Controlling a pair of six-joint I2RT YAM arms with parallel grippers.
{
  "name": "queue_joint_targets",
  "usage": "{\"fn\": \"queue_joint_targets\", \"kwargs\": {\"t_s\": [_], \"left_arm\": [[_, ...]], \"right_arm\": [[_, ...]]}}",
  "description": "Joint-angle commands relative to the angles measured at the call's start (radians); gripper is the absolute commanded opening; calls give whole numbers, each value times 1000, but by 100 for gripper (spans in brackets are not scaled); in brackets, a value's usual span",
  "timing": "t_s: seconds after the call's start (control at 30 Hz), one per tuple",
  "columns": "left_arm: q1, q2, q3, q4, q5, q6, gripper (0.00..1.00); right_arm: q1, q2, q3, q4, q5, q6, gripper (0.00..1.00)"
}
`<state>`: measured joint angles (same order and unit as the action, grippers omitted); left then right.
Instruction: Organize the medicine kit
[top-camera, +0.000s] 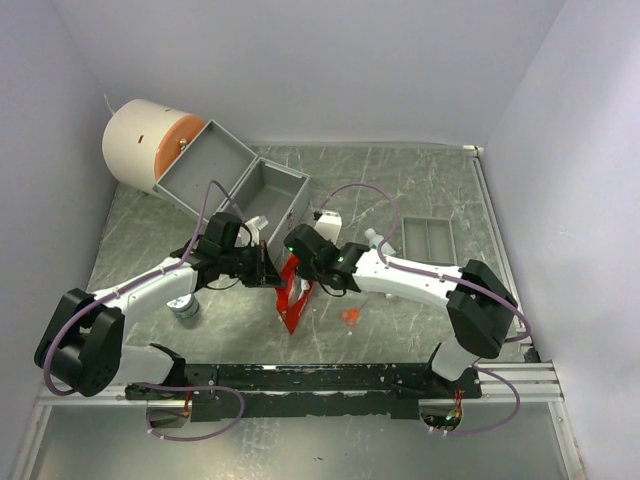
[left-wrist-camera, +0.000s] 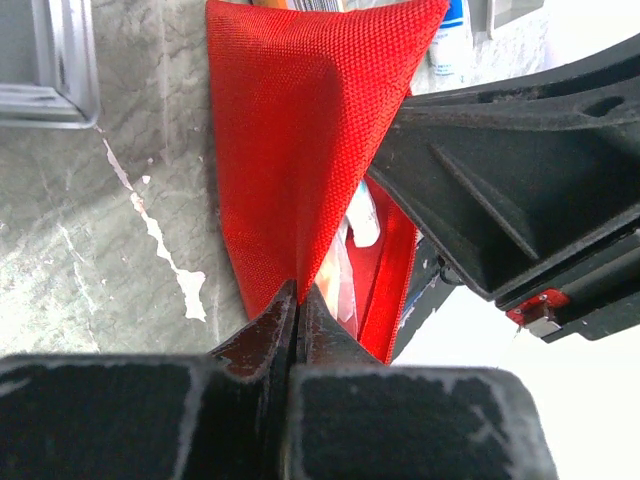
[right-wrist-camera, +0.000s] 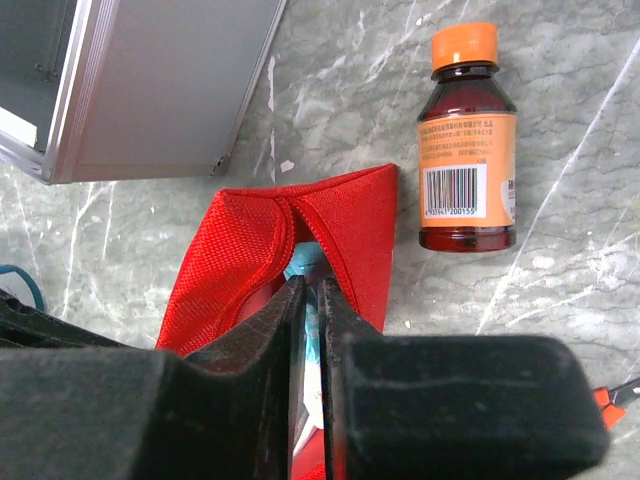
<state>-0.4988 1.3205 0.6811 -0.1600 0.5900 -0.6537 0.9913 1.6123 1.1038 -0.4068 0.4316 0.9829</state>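
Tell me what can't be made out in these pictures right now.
- Red fabric pouch: contents mostly hidden in every view, covered by its flaps and both pincers.
- Brown bottle with orange cap and label: label print too small in the right wrist view.
- Right pincer: whatever it pinches is hidden inside the pouch.
- Left pincer: shut on the pouch's edge; fingertips blurred.

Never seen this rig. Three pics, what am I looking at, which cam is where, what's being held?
Two robot arms are bolted at the near table edge. The overhead view shows both; the other two views come from cameras on each wrist, looking along that arm's own fingers. The left gripper is shut on an edge of the red pouch. The right gripper has its fingers nearly together at the pouch's open mouth, on something pale blue inside. On the table: an open grey metal case, a white drum with an orange face, a shallow divided tray and a brown orange-capped bottle.
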Motion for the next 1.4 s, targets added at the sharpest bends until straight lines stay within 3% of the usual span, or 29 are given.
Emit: {"fn": "queue_joint_targets", "kwargs": {"t_s": [0.0,0.13,0.23,0.47,0.6,0.67,0.77,0.9,1.37], "left_arm": [[6,-8,40,-9,11,24,7],[5,-5,47,-15,7,30,7],[5,0,52,-18,7,33,7],[5,-6,62,-35,-5,40,7],[5,-12,70,-56,-14,39,7],[5,-24,60,-43,-6,27,7],[6,-35,48,-31,-7,14,7],[5,-34,52,-34,-9,18,7],[5,-1,74,-62,-3,66,7]], "right_arm": [[-6,-59,33,2,11,0,16],[-12,-145,-5,-3,-13,-1,28],[-17,-235,-59,-2,-4,12,31],[-41,-357,-171,-239,144,189,36],[-55,-380,-226,-365,166,295,51],[-56,-388,-267,-374,157,319,53],[-60,-388,-323,-354,106,353,53],[-62,-351,-359,-284,42,346,41],[-61,-165,-318,-260,-14,342,26]]}}
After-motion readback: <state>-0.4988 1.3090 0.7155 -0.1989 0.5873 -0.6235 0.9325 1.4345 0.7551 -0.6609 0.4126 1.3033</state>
